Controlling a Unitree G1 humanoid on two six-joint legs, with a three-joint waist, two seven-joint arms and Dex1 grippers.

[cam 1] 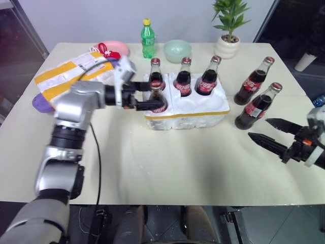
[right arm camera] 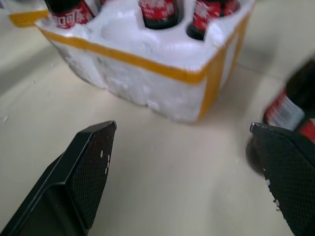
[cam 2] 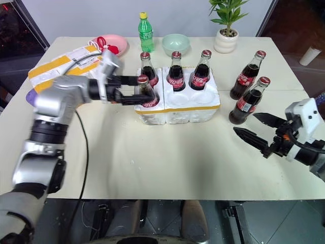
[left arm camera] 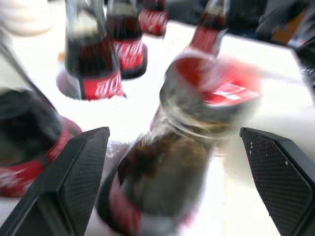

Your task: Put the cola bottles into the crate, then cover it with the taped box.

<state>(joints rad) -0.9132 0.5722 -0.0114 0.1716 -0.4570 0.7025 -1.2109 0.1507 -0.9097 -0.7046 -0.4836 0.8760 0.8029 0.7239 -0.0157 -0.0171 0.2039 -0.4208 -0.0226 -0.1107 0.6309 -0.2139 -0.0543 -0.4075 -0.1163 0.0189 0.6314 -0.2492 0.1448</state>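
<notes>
Now a cola bottle (cam 1: 158, 99) stands between the parted left fingers (cam 1: 150, 104).

Cola bottles (cam 1: 255, 80): dark brown liquid, red labels with white script, red-silver caps.
Crate (cam 1: 203, 109): white foam, one thin yellow band.
Taped box (cam 1: 66, 73): white, wide yellow bands, white label with dark print.
Bottle (cam 1: 148, 39): green, yellow cap.
Bowl (cam 1: 177, 50): pale green.
Dish (cam 1: 118, 48): pink.
Plant (cam 1: 229, 15): green leaves, white pot.
Table (cam 1: 167, 162): cream.
Fingers (cam 1: 278, 123): black.
</notes>
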